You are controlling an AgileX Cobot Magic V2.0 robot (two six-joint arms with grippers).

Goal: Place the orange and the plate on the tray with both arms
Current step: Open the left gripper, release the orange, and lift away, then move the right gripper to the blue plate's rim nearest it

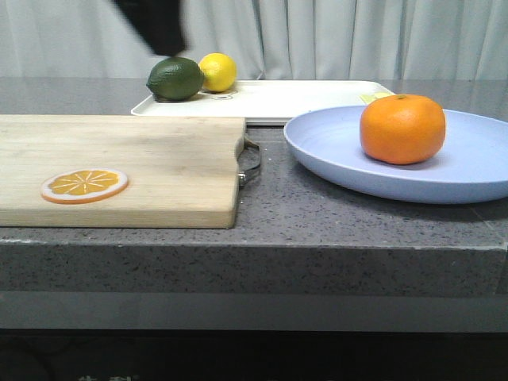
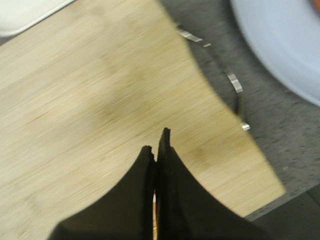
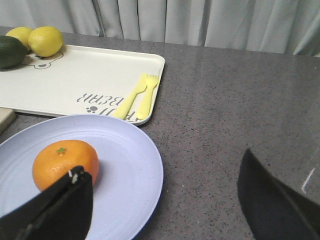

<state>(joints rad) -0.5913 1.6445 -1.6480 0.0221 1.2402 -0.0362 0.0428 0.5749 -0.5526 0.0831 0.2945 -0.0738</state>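
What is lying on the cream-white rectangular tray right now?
On the cream-white rectangular tray: two yellow lemons, a dark green lime, and a pale yellow fork and spoon. The round orange hides part of the cutlery in the front view.

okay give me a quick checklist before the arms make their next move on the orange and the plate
1. Orange sits on the plate: ok.
2. Plate is off the tray, in front of it on the counter: not ok, still to be moved.
3. Tray has bare room beside the lime, lemons and yellow cutlery: ok.
4. Right hand open, near the plate, holding nothing: ok.
5. Left hand shut, over the cutting board, holding nothing: not ok for grasping.
6. Whether the tray's bare space fits the whole plate: cannot tell.
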